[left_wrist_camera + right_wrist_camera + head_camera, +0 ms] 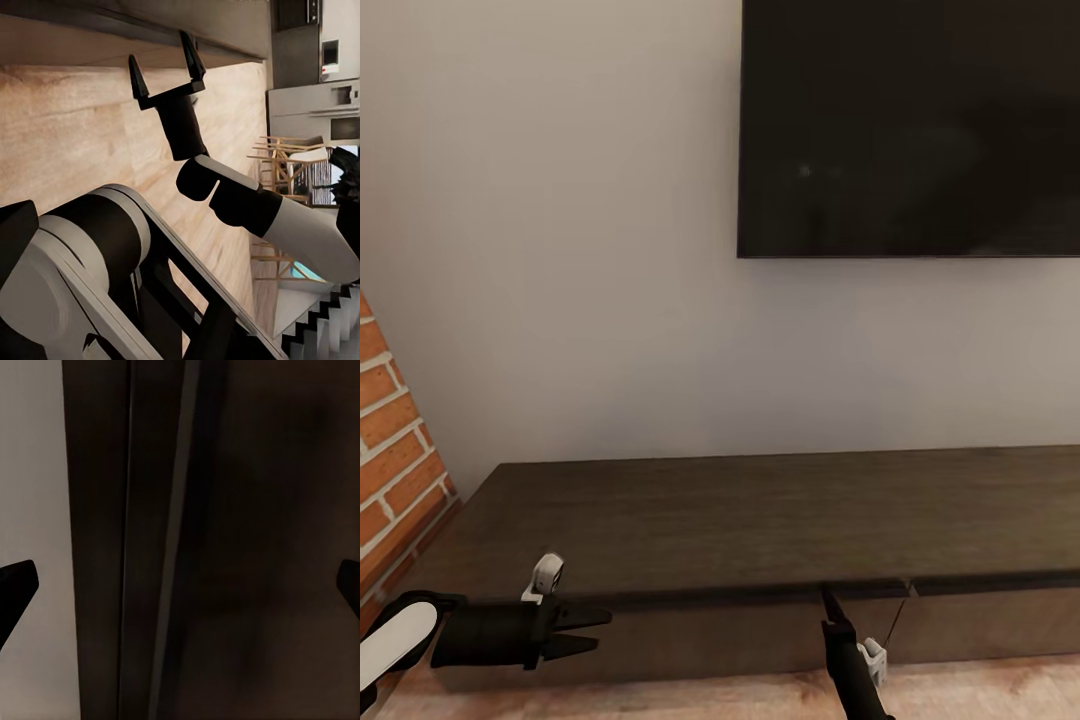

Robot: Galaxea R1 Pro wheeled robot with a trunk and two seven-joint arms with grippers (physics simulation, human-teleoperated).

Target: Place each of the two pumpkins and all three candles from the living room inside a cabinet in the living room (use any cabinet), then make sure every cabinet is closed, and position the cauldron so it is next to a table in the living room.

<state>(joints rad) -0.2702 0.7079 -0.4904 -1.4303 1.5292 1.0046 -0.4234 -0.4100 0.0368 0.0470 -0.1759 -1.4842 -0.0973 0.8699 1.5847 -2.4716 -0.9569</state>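
The long dark brown cabinet (760, 510) stands against the wall with its drawer fronts shut. My right gripper (828, 598) points up at the top edge of the cabinet front, just left of a seam between two drawers. In the left wrist view the right gripper (165, 67) is open, both black fingertips close to the cabinet's edge (112, 30). In the right wrist view the cabinet front (247, 547) is very near, with a fingertip (19, 585) far out at each side. My left gripper (595, 632) hangs open and empty by the cabinet's left end. Pumpkins, candles, cauldron and coffee table are out of view.
A large black TV (910, 125) hangs on the wall above the cabinet's right half. A brick wall (390, 450) closes the left side. Pale wooden floor (960, 690) runs before the cabinet. Far off in the left wrist view stand a fridge (315, 112) and wooden chairs (289, 161).
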